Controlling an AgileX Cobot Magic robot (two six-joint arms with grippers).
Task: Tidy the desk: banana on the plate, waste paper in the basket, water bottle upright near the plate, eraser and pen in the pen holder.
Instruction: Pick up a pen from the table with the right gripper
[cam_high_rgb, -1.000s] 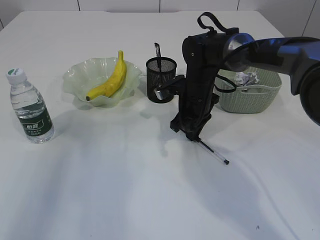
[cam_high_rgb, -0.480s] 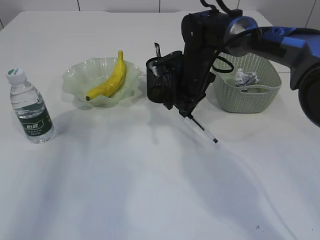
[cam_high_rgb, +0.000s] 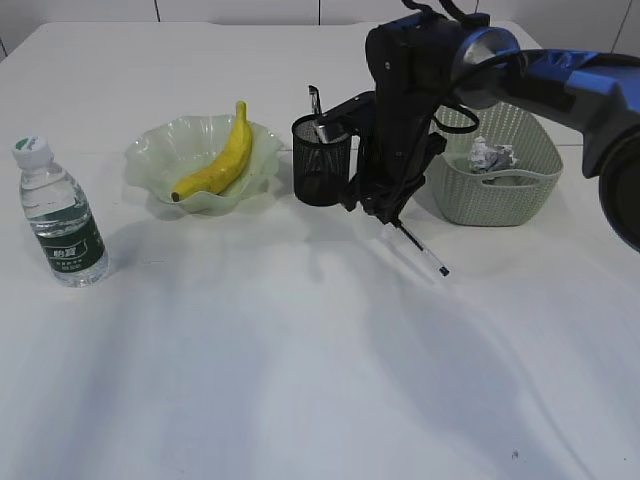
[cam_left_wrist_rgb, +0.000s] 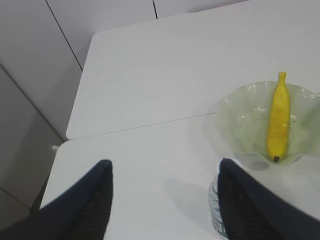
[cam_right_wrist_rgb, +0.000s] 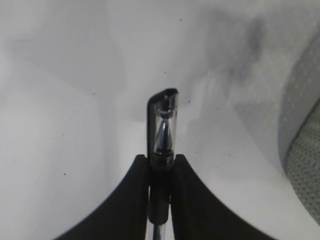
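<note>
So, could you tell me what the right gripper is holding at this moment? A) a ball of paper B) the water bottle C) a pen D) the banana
C: the right gripper is closed on a pen, which sticks out slantwise below it over the table, beside the pen holder.

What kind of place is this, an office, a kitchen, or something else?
Probably a lab or test desk staged as an office: a plain white table with a mesh pen holder, a waste basket, and a robot's right gripper holding a pen.
</note>
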